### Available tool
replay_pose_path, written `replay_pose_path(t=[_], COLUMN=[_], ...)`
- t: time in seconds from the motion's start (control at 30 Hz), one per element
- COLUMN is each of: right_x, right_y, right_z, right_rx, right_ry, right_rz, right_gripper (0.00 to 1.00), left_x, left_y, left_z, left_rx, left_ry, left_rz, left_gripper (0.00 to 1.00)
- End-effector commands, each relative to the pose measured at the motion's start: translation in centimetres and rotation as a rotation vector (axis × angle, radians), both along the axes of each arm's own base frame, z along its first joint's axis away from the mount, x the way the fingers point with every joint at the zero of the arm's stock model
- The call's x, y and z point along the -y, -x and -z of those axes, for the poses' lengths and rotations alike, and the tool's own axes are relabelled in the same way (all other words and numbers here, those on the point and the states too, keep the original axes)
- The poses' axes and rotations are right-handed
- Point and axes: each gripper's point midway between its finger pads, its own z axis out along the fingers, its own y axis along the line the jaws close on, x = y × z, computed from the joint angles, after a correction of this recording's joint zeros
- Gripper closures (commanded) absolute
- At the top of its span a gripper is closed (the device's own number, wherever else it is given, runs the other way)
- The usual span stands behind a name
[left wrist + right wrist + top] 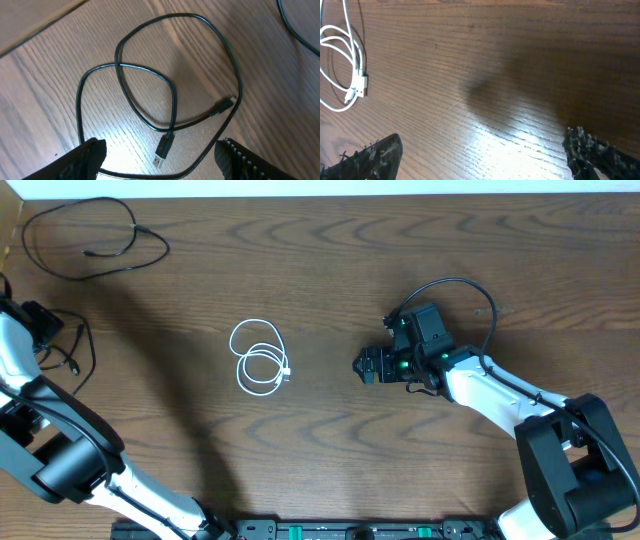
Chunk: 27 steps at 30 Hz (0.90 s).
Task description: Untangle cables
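Our left gripper (161, 150) hangs over a black cable (118, 64) that lies slack on the wooden table (330, 270). The jaws are released and spread wide, and neither finger touches the cord. Ahead of the jaws the cable makes two overlapping loops that cross each other on the left finger's (85, 156) side. Its USB plug (162, 149) lies on the table right between the two fingers, slightly tilted, tip toward us. The smaller plug (226, 104) at its other end rests ahead of the right finger (246, 159), just inside the outer loop. One strand runs low across the gap between the fingers, closest to the wrist. A second black cable (292, 32) curves past far ahead and out beyond the right finger, well apart from the first.

Our right gripper (480, 142) is likewise released, its jaws as wide as we see them, with only bare wood between and ahead of them. The white cable (356, 64) lies ahead of the jaws and off to the left finger's side, clear of both fingers. It is coiled in a few loose rings, with its plugs side by side at the edge of the coil nearest the gripper. From overhead we see the white coil alone in the middle of the table, between the two arms.
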Motion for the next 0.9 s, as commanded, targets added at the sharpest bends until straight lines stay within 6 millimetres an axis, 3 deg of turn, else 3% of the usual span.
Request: replay_pose_path(t=[0.0, 0.1, 0.23, 0.4, 0.47, 0.53, 0.63, 0.87], right_x=[-0.2, -0.2, -0.2, -0.1, -0.1, -0.1, -0.1, -0.2], right_y=[0.2, 0.2, 0.2, 0.4, 0.5, 0.4, 0.3, 0.2], right_z=[-0.4, -0.4, -0.3, -0.2, -0.2, -0.2, -0.3, -0.4], right_rx=[0.011, 0.011, 0.008, -0.003, -0.004, -0.003, 0.005, 0.010], right_ry=[0.000, 0.000, 0.001, 0.006, 0.006, 0.006, 0.002, 0.000], right_rz=[-0.002, -0.002, -0.002, -0.002, -0.002, -0.002, -0.001, -0.002], right_gripper=[0.01, 0.01, 0.01, 0.01, 0.01, 0.01, 0.01, 0.01], left_x=[0.7, 2.4, 4.1, 4.4, 4.5, 4.8, 5.2, 6.2], left_y=[0.2, 0.7, -0.3, 0.4, 0.6, 0.9, 1.1, 1.0], left_z=[-0.2, -1.0, -2.1, -1.4, -0.9, -0.3, 0.8, 3.6], left_rx=[0.001, 0.007, 0.079, 0.049, 0.037, 0.026, 0.014, 0.006], left_ry=[0.023, 0.086, 0.148, 0.161, 0.166, 0.179, 0.195, 0.191], left_rz=[0.005, 0.032, 0.084, 0.075, 0.072, 0.072, 0.079, 0.110], left_gripper=[0.25, 0.25, 0.25, 0.28, 0.37, 0.63, 0.92, 0.92])
